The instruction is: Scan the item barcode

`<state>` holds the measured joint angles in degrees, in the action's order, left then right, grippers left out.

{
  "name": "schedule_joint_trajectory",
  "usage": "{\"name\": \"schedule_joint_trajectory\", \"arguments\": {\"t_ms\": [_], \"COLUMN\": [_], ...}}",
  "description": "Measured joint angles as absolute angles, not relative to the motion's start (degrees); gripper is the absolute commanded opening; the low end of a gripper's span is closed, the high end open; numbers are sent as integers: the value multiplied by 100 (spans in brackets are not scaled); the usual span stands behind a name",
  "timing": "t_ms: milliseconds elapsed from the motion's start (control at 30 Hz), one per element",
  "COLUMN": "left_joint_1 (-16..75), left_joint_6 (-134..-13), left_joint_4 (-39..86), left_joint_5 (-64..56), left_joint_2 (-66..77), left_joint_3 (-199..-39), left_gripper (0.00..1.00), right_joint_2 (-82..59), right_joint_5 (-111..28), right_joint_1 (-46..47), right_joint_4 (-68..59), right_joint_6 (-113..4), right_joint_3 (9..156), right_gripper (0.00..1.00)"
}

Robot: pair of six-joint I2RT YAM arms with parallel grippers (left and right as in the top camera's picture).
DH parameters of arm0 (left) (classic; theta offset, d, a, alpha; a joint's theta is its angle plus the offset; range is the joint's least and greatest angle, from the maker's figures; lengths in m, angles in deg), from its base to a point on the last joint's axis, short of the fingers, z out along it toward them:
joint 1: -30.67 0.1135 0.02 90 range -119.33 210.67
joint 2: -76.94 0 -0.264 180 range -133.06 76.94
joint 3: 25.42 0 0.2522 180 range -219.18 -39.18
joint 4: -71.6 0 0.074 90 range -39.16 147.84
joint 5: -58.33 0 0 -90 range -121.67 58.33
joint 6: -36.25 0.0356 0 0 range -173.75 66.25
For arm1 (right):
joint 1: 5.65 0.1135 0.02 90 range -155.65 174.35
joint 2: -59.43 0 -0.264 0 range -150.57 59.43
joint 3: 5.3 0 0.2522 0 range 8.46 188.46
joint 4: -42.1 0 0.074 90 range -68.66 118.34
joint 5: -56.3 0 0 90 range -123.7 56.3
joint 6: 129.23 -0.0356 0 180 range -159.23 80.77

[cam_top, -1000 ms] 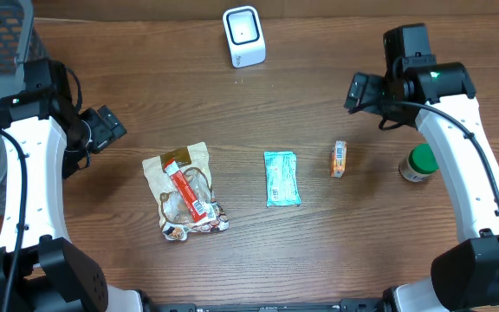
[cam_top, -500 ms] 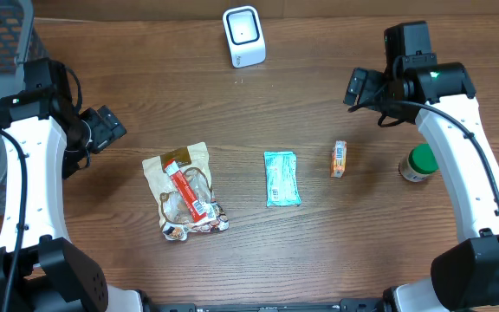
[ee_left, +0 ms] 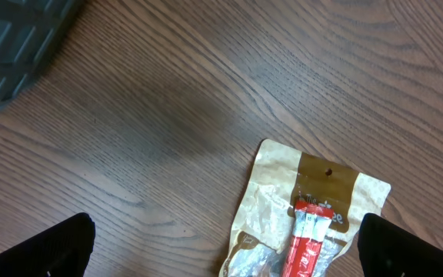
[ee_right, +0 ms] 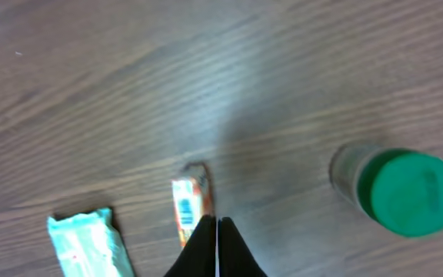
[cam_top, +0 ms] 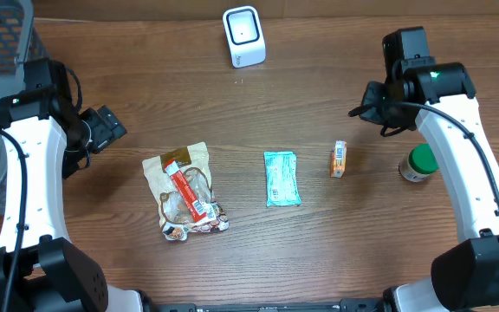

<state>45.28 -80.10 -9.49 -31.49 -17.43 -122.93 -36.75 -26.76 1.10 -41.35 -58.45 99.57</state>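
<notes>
Though apart, packet [ee_right: 188,208] near right claw [ee_right: 217,228]

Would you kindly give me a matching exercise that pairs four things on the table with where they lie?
Things:
1 white scanner
2 teal packet
3 green-lidded jar
4 tan pouch

Places:
A far right, beyond the orange box
B at the back, alone
C leftmost in the row
D between the tan pouch and the orange box

Pairs: 1-B, 2-D, 3-A, 4-C.
</notes>
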Motion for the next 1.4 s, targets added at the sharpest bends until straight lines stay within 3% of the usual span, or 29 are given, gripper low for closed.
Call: {"name": "schedule_joint_trajectory", "arguments": {"t_ms": [333,1400], "left_joint_1": [4528,4528], "left_joint_6": [-8010,-8010], "left_joint_4": [-947,-947], "left_joint_5": [-3151,-3149], "left_joint_2": [-1743,-1743], "left_joint_3": [-12293,-12293], "left_gripper": [100,100], "right_joint_2": [-3708,-3861], "right_joint_5": [-2503,-2921], "right_joint_1": [110,110], "right_joint_4": [-4269,-2157], "right_joint_6": [-5504,-5948], "right_joint_3": [9647,7527], "right_gripper": [4,6]}}
